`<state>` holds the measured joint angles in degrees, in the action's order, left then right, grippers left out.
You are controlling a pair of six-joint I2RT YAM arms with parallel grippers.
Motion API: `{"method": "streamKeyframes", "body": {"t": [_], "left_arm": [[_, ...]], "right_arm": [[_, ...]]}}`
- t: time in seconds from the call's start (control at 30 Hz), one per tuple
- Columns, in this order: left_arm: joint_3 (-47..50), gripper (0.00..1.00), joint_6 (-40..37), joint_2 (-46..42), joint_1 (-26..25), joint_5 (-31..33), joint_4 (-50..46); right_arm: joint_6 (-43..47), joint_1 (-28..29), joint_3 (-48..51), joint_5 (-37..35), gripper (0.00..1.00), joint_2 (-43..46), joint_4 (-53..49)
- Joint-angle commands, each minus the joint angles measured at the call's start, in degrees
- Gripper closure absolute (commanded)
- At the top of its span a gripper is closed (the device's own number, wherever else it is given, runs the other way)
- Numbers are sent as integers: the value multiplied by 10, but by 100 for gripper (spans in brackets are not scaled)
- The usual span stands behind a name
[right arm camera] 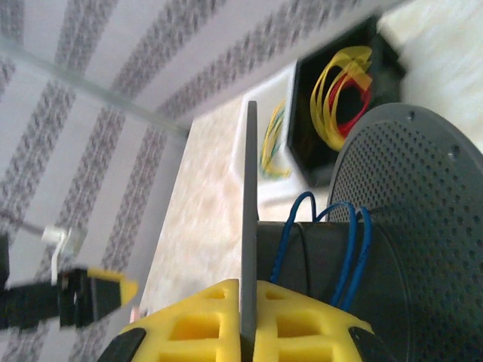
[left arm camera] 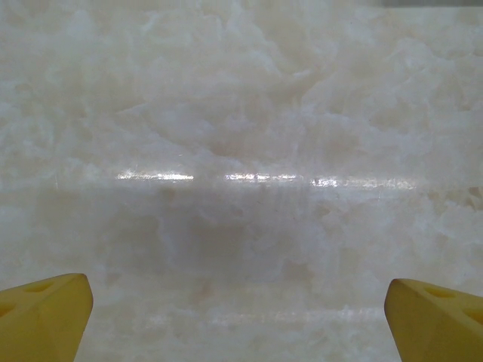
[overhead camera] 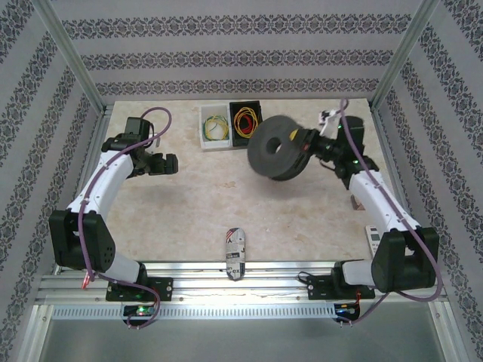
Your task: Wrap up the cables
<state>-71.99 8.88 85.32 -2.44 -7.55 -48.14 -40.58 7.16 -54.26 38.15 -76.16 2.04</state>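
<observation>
right end effector (right arm camera: 248, 298) is pinched tight on the thin flange of a grey reel (right arm camera: 423, 196), with its yellow fingers (right arm camera: 192, 320) pressed to either side of the plate's edge. from the top camera, this end effector (overhead camera: 308, 143) holds the reel (overhead camera: 278, 147) up off the desk (overhead camera: 189, 211), tilted, right of centre and towards the far side. a few turns of blue wire (right arm camera: 351, 241) sit around the reel's hub. left end effector (overhead camera: 167, 164) is spread wide with nothing between its fingers, over the left part of the desk. its wrist camera looks down on bare desk surface between the two yellow fingertips (left arm camera: 45, 309). the cables (overhead camera: 216, 127) lie coiled in two small bins at the far edge. yellow loops are in the white bin (overhead camera: 215, 148), and yellow with red loops in the black bin (overhead camera: 245, 104) just beside it. a small patterned object (overhead camera: 235, 253) lies at the near edge of the desk, well apart from the bins.
</observation>
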Motion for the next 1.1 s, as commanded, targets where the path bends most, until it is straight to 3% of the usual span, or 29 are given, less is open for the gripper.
{"method": "streamKeyframes", "body": {"t": [0.0, 0.27, 0.53, 0.77, 0.87, 1.07], "left_arm": [[6, 0, 3, -15, -11, -6, 11], [14, 0, 9, -19, -15, 7, 5], [25, 0, 7, -18, -18, 11, 4], [13, 0, 3, -4, -21, 20, -8], [13, 0, 0, -2, -22, 21, -4], [13, 0, -3, 6, -26, 16, -1]], "right_arm": [[-44, 55, 48, -12, 100, -6, 80], [-96, 90, 113, -7, 100, -53, 210], [-110, 109, 144, -2, 100, -166, 306], [-74, 118, 155, -23, 100, -222, 279], [-33, 124, 152, -48, 100, -213, 222], [15, 132, 145, -92, 88, -190, 132]]}}
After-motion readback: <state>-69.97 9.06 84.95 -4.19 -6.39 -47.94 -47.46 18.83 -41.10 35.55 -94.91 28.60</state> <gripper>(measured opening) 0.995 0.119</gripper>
